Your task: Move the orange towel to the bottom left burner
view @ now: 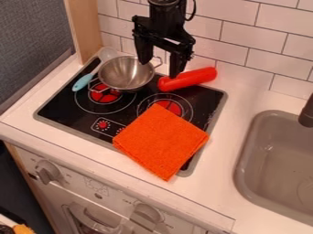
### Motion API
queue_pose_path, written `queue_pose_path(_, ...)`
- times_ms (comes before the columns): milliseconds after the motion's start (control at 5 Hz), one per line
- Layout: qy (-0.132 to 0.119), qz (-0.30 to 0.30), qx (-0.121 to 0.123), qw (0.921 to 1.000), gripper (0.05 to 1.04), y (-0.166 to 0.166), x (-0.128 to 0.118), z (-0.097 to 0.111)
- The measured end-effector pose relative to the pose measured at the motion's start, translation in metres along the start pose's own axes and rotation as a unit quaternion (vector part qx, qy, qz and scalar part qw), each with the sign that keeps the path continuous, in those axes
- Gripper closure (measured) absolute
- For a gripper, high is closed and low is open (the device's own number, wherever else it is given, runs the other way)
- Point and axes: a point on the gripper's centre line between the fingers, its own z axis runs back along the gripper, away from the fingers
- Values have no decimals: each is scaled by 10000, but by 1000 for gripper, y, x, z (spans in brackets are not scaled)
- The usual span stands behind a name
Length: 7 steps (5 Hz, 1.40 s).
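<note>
Orange towel (160, 141) is lying folded in a rough square at the front right of the black cooktop (67, 107); it is covering part of the bottom right burner (175, 109), and its nearest corner is reaching past the cooktop's front edge onto the white worktop (223, 160); the bottom left burner (99, 96), the goal, is lying to the left of it with no cloth on it. The black gripper (160, 68) is hanging over the back of the cooktop, between the metal pot (125, 75) and the red cylinder (187, 78), well apart from the towel; its jaws are standing apart and holding nothing. Judging by this, the task is sitting at its start: grasping, lifting, carrying left and laying down are all waiting to be done. The next move is probably calling for the jaws to be coming forward and down onto the towel, closing on a pinch of cloth; the pot is standing close behind the goal, its near handle looping over that burner, so a low carry could be catching it; the soft cloth is likely to be sagging from a single pinch, and may be needing a gentle lowering to be landing flat.
</note>
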Motion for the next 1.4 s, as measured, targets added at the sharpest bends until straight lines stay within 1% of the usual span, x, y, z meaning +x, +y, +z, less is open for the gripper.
queue_pose_path(200,165,5,-34,9999,82,-1,-4,-12)
queue_pose_path(400,361,-107,-51,9993,82,-15,-17,-24)
queue_pose_path(600,347,-194,-12,9992,82,-25,-23,-25)
queue_pose_path(800,392,-288,21,9988,82,-35,-32,-31)
queue_pose_path(1000,414,-291,38,9987,82,-35,-32,-37)
queue_pose_path(1200,584,-353,-45,9977,82,-38,-35,-48)
queue_pose_path(1400,812,-472,-129,9955,82,-43,-50,-55)
